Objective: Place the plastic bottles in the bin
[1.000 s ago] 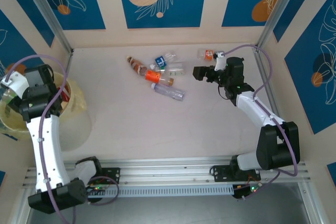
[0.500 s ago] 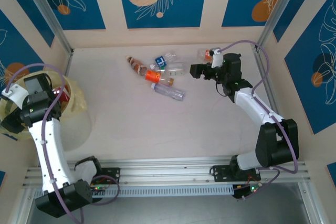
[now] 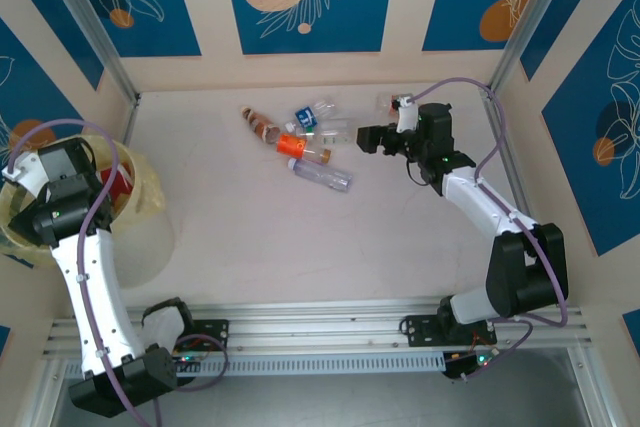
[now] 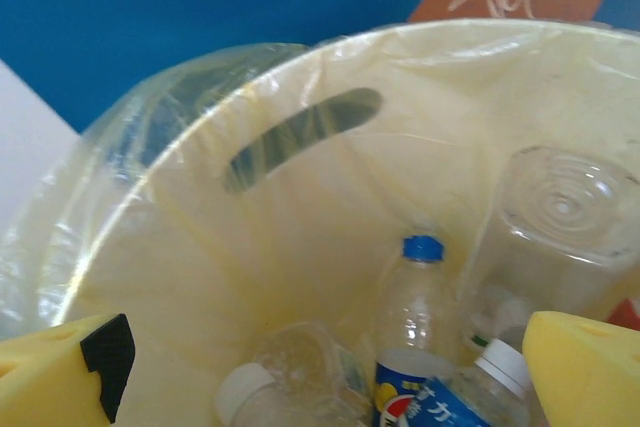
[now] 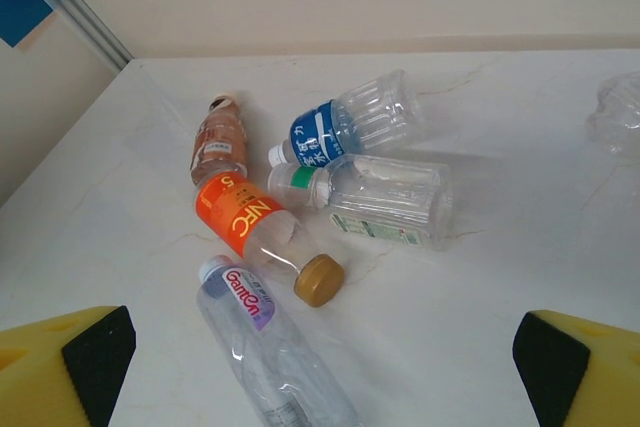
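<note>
Bin (image 3: 150,222): pale yellow, translucent, upright, at far left.
Bottles inside (image 4: 412,297): clear, several, piled at the bottom.
Bottles outside (image 5: 265,232): five laid flat, clustered; one (image 5: 620,117) set apart.

plastic bottles (image 3: 303,145) clustered mid-table, left arm (image 3: 88,272) over bin (image 3: 146,215), right gripper (image 3: 366,138) near bottles

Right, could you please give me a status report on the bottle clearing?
Left fingers open over bin, holding nothing. Right fingers open, facing five clustered bottles on table. Nothing blocking them.
</note>
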{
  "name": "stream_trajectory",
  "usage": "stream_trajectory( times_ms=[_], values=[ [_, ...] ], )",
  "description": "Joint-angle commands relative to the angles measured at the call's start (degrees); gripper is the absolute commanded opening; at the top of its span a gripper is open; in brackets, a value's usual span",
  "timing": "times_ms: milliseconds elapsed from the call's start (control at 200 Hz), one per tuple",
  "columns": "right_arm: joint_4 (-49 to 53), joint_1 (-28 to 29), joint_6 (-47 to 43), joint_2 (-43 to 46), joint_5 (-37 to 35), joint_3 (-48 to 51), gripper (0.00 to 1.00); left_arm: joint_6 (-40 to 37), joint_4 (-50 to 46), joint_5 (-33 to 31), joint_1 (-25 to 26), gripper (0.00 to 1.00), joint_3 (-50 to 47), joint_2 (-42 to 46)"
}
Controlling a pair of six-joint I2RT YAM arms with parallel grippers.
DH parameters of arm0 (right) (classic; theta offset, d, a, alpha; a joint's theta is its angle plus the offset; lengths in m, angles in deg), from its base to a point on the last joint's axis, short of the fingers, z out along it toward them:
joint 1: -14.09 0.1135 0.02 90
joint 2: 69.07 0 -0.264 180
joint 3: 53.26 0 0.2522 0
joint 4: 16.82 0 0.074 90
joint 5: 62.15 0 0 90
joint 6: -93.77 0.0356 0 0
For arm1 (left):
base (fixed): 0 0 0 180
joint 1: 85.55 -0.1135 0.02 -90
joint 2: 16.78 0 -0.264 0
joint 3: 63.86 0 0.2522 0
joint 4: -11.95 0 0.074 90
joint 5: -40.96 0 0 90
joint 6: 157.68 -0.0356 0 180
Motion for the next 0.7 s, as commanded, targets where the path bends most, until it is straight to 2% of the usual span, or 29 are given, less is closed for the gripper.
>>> stream_trajectory(
  times_ms=[0,260,350,515,620,695],
  values=[
    [2.1,0.7,-1.3,-1.1,-0.7,-1.9,0.99,0.3,1.6,8.2,-0.6,1.00,2.2,1.2],
    [3.0,1.5,-2.6,-1.1,-1.4,-1.2,0.99,4.1,3.5,24.1,0.6,1.00,6.0,2.8],
    [3.3,1.5,-4.8,-1.5,1.9,-1.1,0.99,6.1,4.4,29.1,2.7,1.00,7.5,2.8],
    [12.0,3.4,-15.9,-4.9,11.0,-4.1,0.99,9.6,8.8,32.8,12.0,1.00,8.8,2.0],
    [17.9,6.5,-24.2,-7.6,8.5,-5.7,0.99,9.9,11.0,31.0,20.4,1.00,9.9,-0.5],
    [20.7,8.6,-29.3,-9.3,7.0,-6.1,0.98,10.0,12.1,31.6,24.0,1.00,10.4,-2.4]
  ],
)
